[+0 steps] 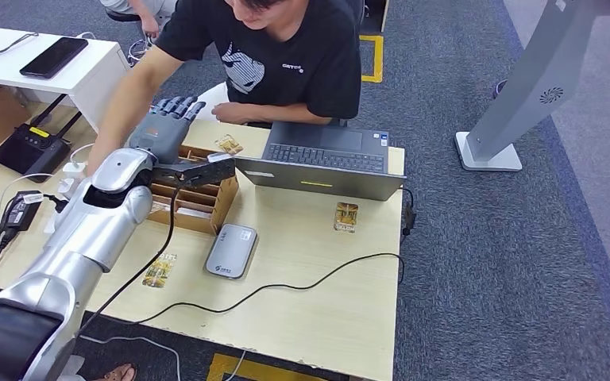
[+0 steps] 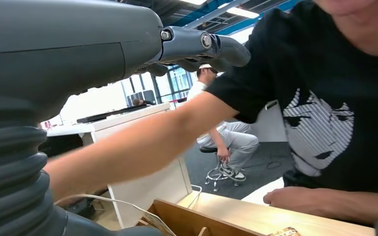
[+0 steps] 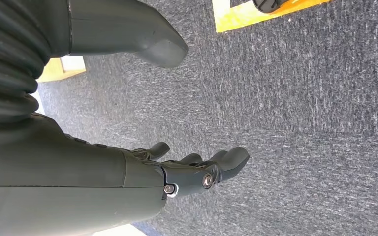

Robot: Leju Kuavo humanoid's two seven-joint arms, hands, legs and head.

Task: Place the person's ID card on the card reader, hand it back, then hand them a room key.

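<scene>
The left hand (image 1: 161, 127) was raised over the wooden card box (image 1: 193, 190) near the bench's far left corner, fingers extended side by side toward the person (image 1: 286, 55); nothing was visibly held, though the palm side was hidden. The right hand (image 3: 197, 169) hung beside the body over grey carpet, fingers extended open and holding nothing. The card reader (image 1: 232, 250) lay flat on the bench (image 1: 326, 302), nearer the robot than the left hand, its long axis running roughly front to back. I judged the left hand the nearer to it. The person's arm (image 1: 127, 99) reached alongside the left hand. I could not locate the ID card; several small patterned cards lay on the bench, their type indistinct.
</scene>
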